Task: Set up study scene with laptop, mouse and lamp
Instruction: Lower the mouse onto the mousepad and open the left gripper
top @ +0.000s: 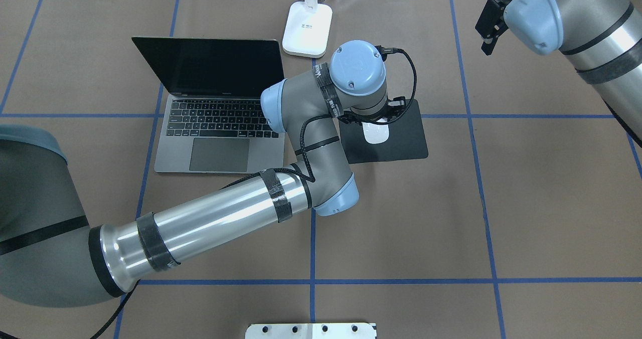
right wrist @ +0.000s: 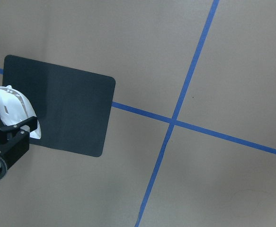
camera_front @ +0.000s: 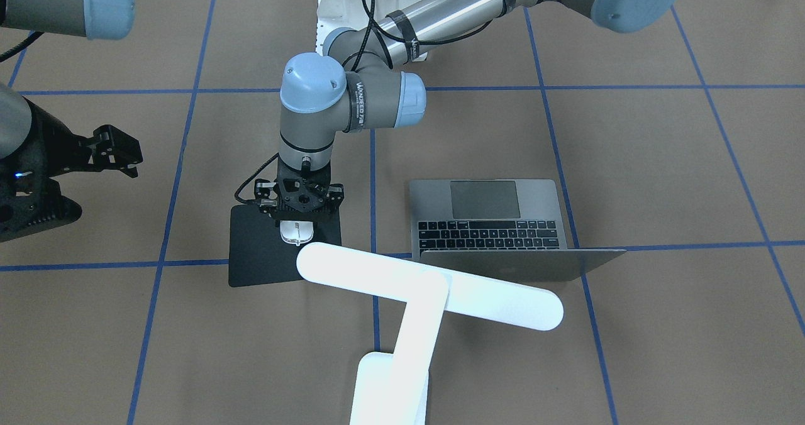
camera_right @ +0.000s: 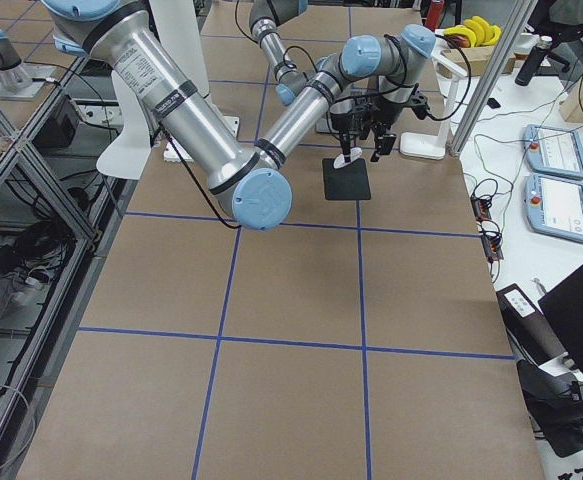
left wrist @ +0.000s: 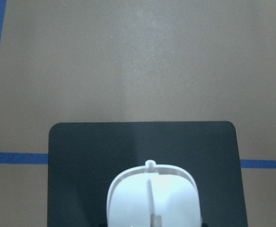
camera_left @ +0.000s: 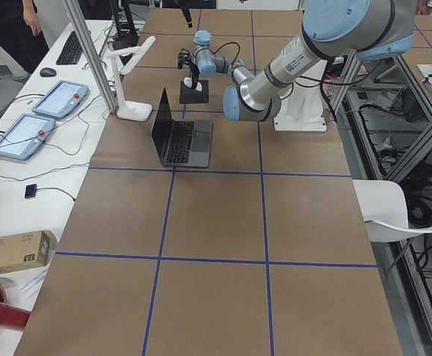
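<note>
White mouse (camera_front: 296,232), black pad (camera_front: 258,255), grey laptop (camera_front: 484,214) with black keys, white lamp (camera_front: 427,290) — brown table (camera_front: 660,161) gridded in blue.

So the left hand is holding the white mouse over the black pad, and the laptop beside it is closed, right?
Not quite: the laptop is open, screen up, as the overhead view shows. The left hand does hold the mouse over the black pad.

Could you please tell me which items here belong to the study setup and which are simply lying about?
Job: laptop, mouse in the left pincer, lamp, probably the black pad.
Lying about: side-bench keyboard, two tablets, cardboard box.
</note>
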Available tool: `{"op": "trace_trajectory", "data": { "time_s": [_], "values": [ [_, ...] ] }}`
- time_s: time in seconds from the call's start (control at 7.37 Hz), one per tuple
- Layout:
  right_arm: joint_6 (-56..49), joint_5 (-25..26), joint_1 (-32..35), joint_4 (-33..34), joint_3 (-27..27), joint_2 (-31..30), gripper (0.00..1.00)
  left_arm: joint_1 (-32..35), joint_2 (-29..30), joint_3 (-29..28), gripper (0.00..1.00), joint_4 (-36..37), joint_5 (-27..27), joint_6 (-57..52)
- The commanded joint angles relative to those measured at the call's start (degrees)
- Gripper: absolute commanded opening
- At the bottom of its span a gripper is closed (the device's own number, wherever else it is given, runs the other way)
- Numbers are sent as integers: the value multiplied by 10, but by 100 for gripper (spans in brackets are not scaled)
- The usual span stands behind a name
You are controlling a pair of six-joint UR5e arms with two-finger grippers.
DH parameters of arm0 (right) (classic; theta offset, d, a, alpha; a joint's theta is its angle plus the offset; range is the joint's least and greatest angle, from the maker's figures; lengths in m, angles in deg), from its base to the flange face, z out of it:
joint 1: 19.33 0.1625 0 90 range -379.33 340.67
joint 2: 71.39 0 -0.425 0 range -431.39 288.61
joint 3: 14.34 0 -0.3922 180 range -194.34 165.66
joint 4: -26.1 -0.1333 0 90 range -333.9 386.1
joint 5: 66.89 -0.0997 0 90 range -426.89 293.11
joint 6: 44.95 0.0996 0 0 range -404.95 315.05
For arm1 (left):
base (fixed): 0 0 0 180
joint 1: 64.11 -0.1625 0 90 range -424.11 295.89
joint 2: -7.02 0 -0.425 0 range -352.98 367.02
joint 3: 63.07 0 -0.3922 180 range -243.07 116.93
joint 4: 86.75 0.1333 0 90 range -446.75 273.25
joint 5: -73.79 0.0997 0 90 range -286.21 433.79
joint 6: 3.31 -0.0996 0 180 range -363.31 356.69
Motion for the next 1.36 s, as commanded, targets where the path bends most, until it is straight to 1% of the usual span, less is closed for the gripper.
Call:
{"op": "trace_trajectory", "data": {
  "time_s": [0.0, 0.14, 0.27, 0.41, 0.54, 0.68, 0.81, 0.95, 1.09, 1.22],
  "values": [
    [-1, 2, 0, 0, 8, -4, 100, 1, -1, -6, 59, 0, 8, -5],
    [-2, 2, 1, 0, 9, -5, 100, 1, -1, -6, 60, 0, 8, -5],
    [-4, 2, 3, -15, 9, -7, 100, 1, -1, -6, 73, 1, 8, -7],
    [-4, -3, 14, -33, 9, -11, 100, 2, -1, -5, 81, 3, 8, -7],
    [-4, -3, 19, -35, 9, -13, 100, 2, -1, -1, 92, 4, 7, -16],
    [-2, -3, 29, -56, 9, -22, 100, 3, -1, 4, 96, 8, 6, -28],
    [4, 3, 34, -118, 36, -69, 100, 4, -5, 23, 98, 20, 1, -29],
    [-3, -2, 71, -182, 35, -113, 100, 4, -18, 80, 99, 82, -15, -29],
    [-16, 5, 79, -187, 25, -127, 100, 5, -68, 174, 99, 143, -36, -30],
    [-29, 7, 84, -188, 0, -123, 100, 5, -130, 277, 99, 188, -46, -37]
  ]
}}
